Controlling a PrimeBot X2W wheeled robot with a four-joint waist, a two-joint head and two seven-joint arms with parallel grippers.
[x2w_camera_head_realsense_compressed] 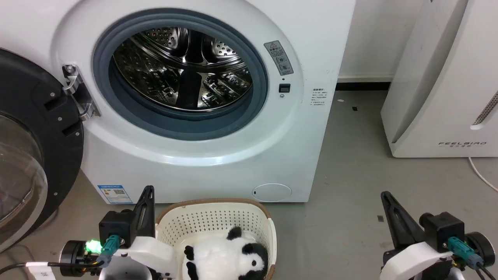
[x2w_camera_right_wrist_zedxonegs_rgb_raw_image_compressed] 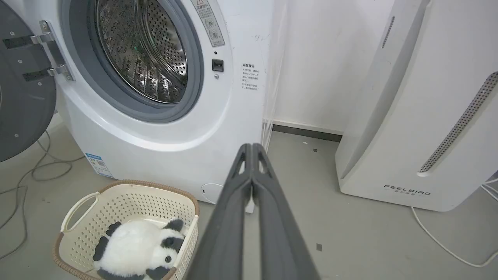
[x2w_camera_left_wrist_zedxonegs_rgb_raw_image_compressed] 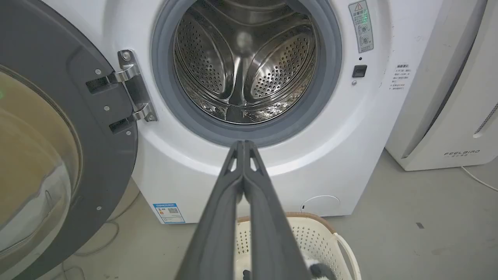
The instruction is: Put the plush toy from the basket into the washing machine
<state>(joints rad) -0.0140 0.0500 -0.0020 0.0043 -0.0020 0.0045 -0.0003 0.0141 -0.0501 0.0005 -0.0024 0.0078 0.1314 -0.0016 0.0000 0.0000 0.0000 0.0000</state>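
- White fluffy panda plush toy lies in the cream perforated plastic basket, near the large white front-loading washing machine, so the lift to its open drum looks short.
- The left gripper, beside the basket, and the right gripper, well to the right: jaws pressed together, empty.

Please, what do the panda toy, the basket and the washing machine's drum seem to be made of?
The plush toy: fluffy pile, matt, probably synthetic fabric. The basket: cream plastic, it seems, with moulded perforated walls; the brown rim looks woven, perhaps only imitation. The drum: likely stainless steel, shiny with reflections and punched holes.
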